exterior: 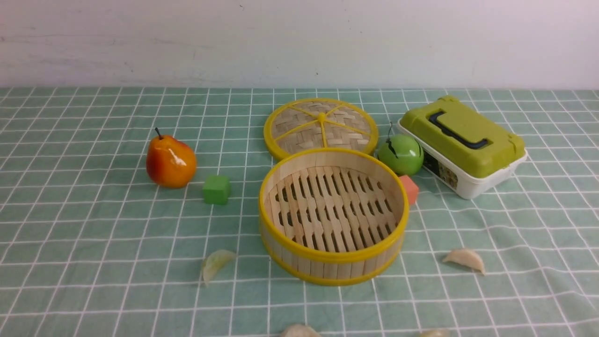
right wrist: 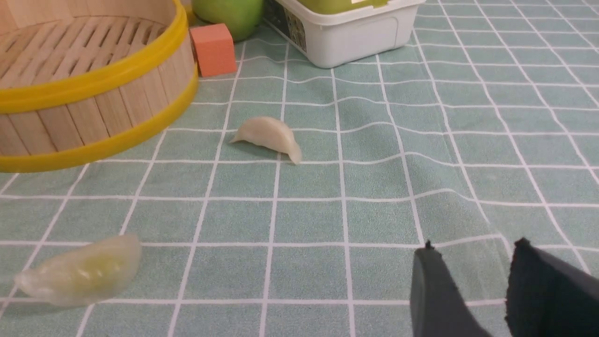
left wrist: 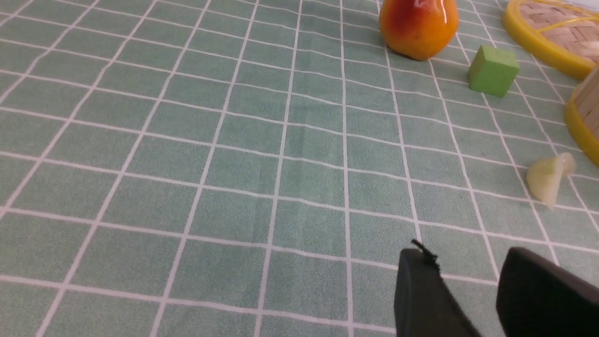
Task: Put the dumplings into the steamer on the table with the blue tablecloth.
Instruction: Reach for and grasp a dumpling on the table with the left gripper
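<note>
At the left wrist, left gripper [left wrist: 468,262] sits low over the tablecloth [left wrist: 234,187], jaws partly apart, nothing between them; pale green dumpling [left wrist: 547,178] lies ahead on the cloth, just beside the steamer [left wrist: 585,131]; green cube [left wrist: 493,70] and pear [left wrist: 418,25] further out; right gripper [right wrist: 475,255] likewise low over the cloth, moderate gap between the jaws, empty; white dumpling [right wrist: 269,136] ahead of it, near the steamer's right side but apart; greenish dumpling [right wrist: 82,274] closer in, lying flat; front view: steamer upright mid-table, slatted floor bare, all four dumplings out on the cloth; fourth dumpling [exterior: 299,331] cut off by the bottom edge, in front of the steamer; lid [exterior: 320,126] flat just behind the steamer; apple [exterior: 400,153], orange cube [exterior: 410,188] and lunch box [exterior: 463,145] at its back right; cube partly hidden by the steamer wall.
</note>
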Robot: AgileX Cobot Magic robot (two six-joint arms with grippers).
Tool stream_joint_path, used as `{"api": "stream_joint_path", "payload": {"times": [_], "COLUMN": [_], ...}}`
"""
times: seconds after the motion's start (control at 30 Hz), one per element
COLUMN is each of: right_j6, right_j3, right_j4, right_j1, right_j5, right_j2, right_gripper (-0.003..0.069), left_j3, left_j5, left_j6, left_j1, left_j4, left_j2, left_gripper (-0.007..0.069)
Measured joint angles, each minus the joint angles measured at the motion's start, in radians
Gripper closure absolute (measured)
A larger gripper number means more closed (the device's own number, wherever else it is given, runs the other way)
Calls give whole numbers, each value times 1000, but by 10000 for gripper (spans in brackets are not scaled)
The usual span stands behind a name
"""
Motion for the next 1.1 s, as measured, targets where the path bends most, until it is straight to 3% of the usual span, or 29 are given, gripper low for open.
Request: {"api": "stream_joint_path", "payload": {"times": [0.47,0.57,0.67,0.73,0.9,1.0,1.07,1.1], "right_j6": [19,174,393,495,519,459,376,316], "right_j3": [7,7,7,7,7,7,7,-4], "right_j4": [38,280,563,714,788,785,784,783], "right_j1": [0,0,0,0,0,0,0,0], "right_j5": [-81,-105,-112,-116,-133,-140,-139,-123], "right_j2": [0,0,0,0,0,0,0,0], "right_gripper": [419,419,419,419,419,419,419,419], "left_j3": [0,0,0,0,0,0,-11,-37], "left_j5": [-45,-130,-170,-172,-149,-139,-115,-84], "left_j6": [-18,-229,-511,-616,-652,-646,-579,-480], "left_j1": [0,0,0,0,0,0,0,0], "left_j4": [-4,-264,-609,-793,-898,-917,-915,-900], "left_j2": [0,0,0,0,0,0,0,0], "left_gripper": [386,386,386,386,386,386,386,386]}}
